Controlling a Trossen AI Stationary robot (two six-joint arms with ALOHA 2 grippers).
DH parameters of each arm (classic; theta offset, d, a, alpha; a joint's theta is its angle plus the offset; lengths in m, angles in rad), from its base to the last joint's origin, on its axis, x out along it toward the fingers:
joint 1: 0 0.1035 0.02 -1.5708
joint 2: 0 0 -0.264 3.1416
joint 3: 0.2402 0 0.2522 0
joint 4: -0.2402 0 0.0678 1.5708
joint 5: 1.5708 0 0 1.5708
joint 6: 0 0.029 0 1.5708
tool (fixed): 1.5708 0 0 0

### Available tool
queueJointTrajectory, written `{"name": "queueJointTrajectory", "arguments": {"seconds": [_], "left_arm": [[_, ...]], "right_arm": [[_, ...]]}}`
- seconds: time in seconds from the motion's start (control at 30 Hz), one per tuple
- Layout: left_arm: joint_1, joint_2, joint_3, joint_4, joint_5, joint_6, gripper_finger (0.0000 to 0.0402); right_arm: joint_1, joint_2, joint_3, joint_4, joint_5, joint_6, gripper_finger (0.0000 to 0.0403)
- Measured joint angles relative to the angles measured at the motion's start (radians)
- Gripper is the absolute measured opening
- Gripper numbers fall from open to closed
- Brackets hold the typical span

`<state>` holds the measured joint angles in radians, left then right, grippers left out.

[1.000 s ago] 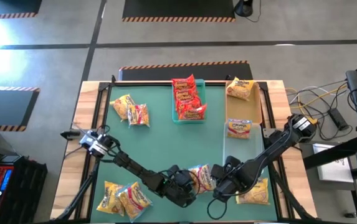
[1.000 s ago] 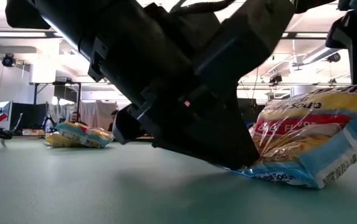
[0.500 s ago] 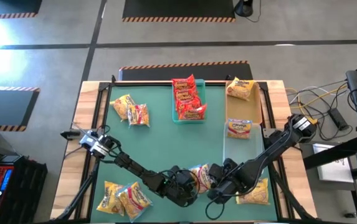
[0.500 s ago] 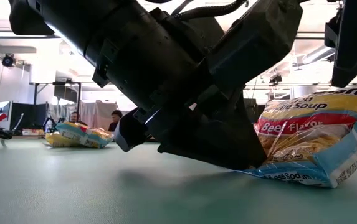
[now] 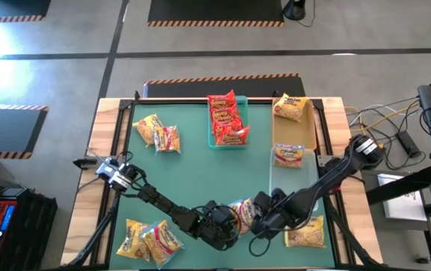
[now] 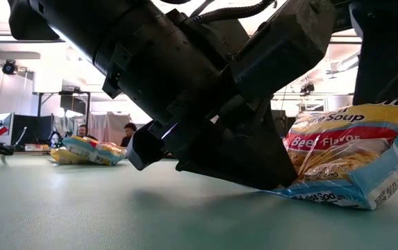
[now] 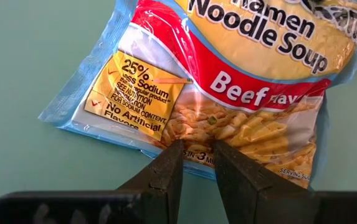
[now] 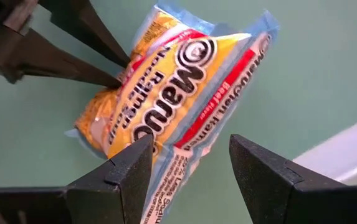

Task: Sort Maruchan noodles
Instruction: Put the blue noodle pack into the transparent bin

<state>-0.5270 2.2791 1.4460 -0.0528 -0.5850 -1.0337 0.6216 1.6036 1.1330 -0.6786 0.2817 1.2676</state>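
A yellow Maruchan noodles packet with blue edges and a red "Beef" band lies near the table's front edge, between my two grippers. In the low view the packet stands tilted, its lower edge on the green mat. My left gripper reaches it from the left and is shut on its end. My right gripper hovers open above the packet, one finger over each side; whether they touch it I cannot tell. In the low view my right gripper hangs above the packet. My left gripper pinches the packet's printed end edge between its two fingertips. The fingers come slanting down from the table's left. That end sits low on the mat under the fingers, and the rest of the packet rises away from them.
A teal tray at the far middle holds red packets. A tan tray at the far right holds one yellow-white packet. Loose packets lie at the far left, near left and near right. People sit far behind the table.
My right gripper has come down and toward the table's left, over the packet, and has rolled at the wrist. The packet has tipped and settled so that its "Beef" face shows in the low view; the end under my left gripper stayed in place.
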Motion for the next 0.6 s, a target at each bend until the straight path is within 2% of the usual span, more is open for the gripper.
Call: {"name": "queueJointTrajectory", "arguments": {"seconds": [0.23,0.33,0.43,0.6], "left_arm": [[0.003,0.0,0.0,-0.008,0.001,-0.005,0.0075],[0.006,0.0,0.0,-0.011,0.005,-0.005,0.0075],[0.009,0.0,0.0,-0.013,0.007,-0.005,0.0075],[0.011,0.0,0.0,-0.014,0.009,-0.008,0.0075]], "right_arm": [[-0.063,-0.195,-0.213,0.191,-0.038,-0.013,0.0203],[-0.088,-0.274,-0.353,0.456,-0.11,0.02,0.0203],[-0.088,-0.315,-0.463,0.694,-0.103,0.104,0.0203],[-0.089,-0.338,-0.504,0.696,-0.064,0.154,0.0203]]}}
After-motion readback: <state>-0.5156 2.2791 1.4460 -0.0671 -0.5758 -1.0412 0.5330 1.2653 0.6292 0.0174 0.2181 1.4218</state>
